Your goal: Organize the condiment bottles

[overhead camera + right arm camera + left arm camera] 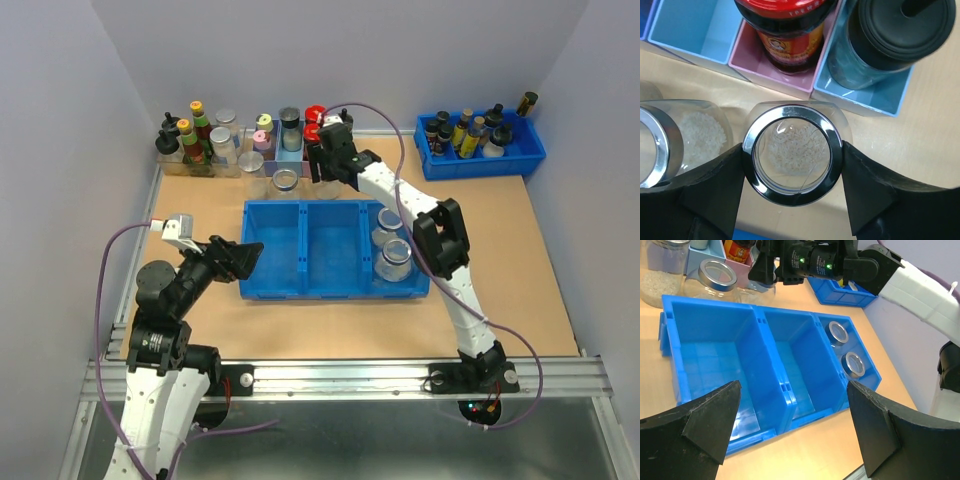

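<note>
A short clear glass jar point(792, 150) with a silvery rim and white grains inside stands on the table, with my right gripper point(792, 162) shut on its rim from both sides. In the top view the right gripper point(324, 178) is just behind the blue tray point(300, 293). Two more jars point(388, 227) point(395, 259) stand in the tray's right compartment point(864, 371). Another open jar point(285, 181) and a lower one point(252, 166) sit on the table behind the tray. My left gripper point(795, 432) hangs open and empty off the tray's left side.
Pastel organiser boxes hold a red-capped bottle point(785, 30) and a black-lidded jar point(890, 35) right behind the gripped jar. A neighbouring jar point(695, 135) stands close on its left. More bottles crowd the back left point(195, 140). A small blue bin point(480, 150) of dark bottles sits at the back right.
</note>
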Controlling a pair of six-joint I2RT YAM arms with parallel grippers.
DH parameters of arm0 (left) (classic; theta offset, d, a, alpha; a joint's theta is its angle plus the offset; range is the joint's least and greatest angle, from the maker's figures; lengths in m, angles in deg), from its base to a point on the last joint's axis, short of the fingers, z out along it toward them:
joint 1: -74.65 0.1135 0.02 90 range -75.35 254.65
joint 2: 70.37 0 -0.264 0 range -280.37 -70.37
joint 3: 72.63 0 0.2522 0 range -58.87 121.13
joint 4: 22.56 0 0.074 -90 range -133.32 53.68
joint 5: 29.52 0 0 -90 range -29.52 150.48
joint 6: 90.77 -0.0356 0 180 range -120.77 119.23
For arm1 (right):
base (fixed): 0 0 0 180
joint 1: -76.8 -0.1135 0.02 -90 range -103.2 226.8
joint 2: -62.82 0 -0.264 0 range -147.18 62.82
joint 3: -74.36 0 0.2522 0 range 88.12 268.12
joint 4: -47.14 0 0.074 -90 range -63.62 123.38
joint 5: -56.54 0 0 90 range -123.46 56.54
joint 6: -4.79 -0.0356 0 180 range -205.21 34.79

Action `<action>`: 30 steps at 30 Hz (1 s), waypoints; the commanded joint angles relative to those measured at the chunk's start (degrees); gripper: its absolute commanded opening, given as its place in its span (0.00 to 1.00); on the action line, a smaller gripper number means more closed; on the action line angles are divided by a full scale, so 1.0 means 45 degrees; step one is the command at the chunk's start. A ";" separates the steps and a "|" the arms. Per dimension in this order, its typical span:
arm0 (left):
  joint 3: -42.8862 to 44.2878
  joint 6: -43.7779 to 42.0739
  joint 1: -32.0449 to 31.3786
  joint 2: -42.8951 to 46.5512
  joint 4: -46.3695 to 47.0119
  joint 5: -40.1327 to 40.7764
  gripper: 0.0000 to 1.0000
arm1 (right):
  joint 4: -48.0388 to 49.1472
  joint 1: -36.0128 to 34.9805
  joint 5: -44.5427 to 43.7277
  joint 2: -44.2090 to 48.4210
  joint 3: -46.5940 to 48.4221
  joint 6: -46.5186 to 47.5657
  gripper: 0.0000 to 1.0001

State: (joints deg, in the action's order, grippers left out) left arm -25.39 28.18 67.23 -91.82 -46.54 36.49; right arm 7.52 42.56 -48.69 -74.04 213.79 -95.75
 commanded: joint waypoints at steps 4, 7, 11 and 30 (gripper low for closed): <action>0.0276 -0.0222 -0.0050 0.0118 0.0396 0.0018 0.99 | 0.0201 -0.0028 -0.1673 0.2851 -0.0952 -0.0234 0.00; 0.0296 -0.0242 -0.0050 0.0080 0.0435 0.0038 0.99 | 0.0474 -0.0028 -0.2649 0.4062 -0.1129 -0.0176 0.00; 0.0315 -0.0242 -0.0050 0.0021 0.0513 0.0116 0.99 | 0.0943 -0.0028 -0.3119 0.5313 -0.1207 0.0195 0.00; 0.0276 -0.0183 -0.0050 -0.0428 0.0884 0.0448 0.99 | 0.0572 -0.2000 0.3989 1.1880 -1.0348 -0.1348 0.00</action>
State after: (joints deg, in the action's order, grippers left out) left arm -25.39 28.03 67.23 -93.09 -46.23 38.26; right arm 5.53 37.14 -35.11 -21.36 168.21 -100.61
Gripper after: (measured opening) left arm 0.985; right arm 0.743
